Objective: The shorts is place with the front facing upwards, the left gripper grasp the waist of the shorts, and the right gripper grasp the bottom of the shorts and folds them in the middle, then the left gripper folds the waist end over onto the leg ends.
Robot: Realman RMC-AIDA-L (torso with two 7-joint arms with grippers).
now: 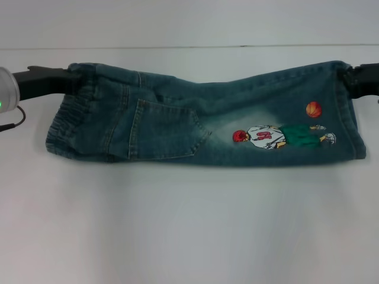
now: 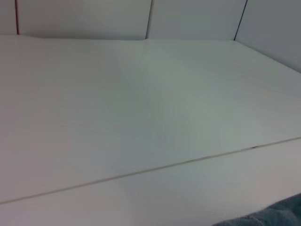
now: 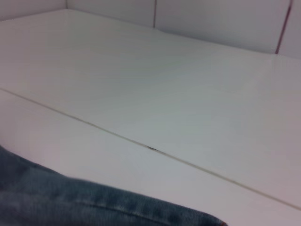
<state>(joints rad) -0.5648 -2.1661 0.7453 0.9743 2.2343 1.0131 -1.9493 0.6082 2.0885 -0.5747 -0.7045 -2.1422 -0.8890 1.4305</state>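
The only marking resembling text is a red number on the white jersey of the cartoon basketball player [image 1: 265, 137] printed on the shorts [image 1: 177, 124], right of centre in the head view, too small to be read; no other lettering appears.

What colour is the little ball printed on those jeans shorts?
Orange with red tones: the small basketball print on the blue denim shorts, clearest in the head view.

I see my left gripper [image 1: 76, 76] at the upper left of the head view — black arm slanting downward, silver-grey wrist with its green light at the frame edge. My right gripper [image 1: 345, 76] reaches in at the upper right — also slanting downward.
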